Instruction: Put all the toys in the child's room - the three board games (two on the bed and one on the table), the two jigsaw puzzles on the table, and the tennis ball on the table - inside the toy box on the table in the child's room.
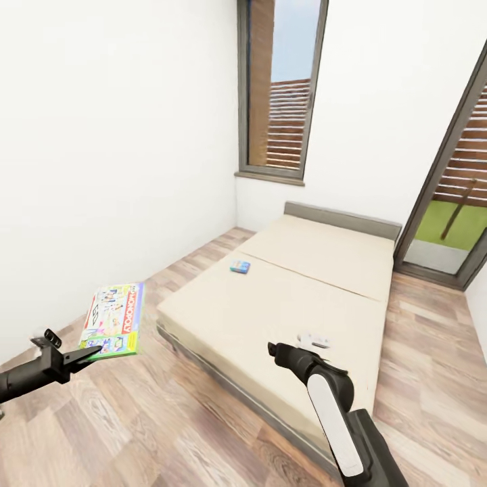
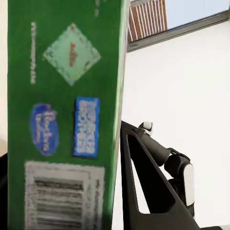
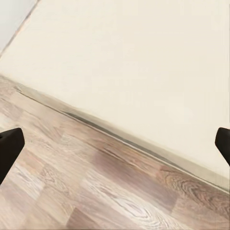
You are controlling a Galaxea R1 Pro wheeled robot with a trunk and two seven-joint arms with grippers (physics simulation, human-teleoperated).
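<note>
Green-edged flat Monopoly board game box (image 1: 113,320) clamped in left hand (image 1: 86,354) | right hand (image 3: 115,143) spread wide, probably empty | small teal-blue game box (image 1: 239,266) still on cream bed (image 1: 284,297) | nothing boxed yet

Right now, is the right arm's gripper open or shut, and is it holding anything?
Open and empty. In the right wrist view the two dark fingers sit far apart at opposite edges, with only the bed and wood floor between them.
</note>
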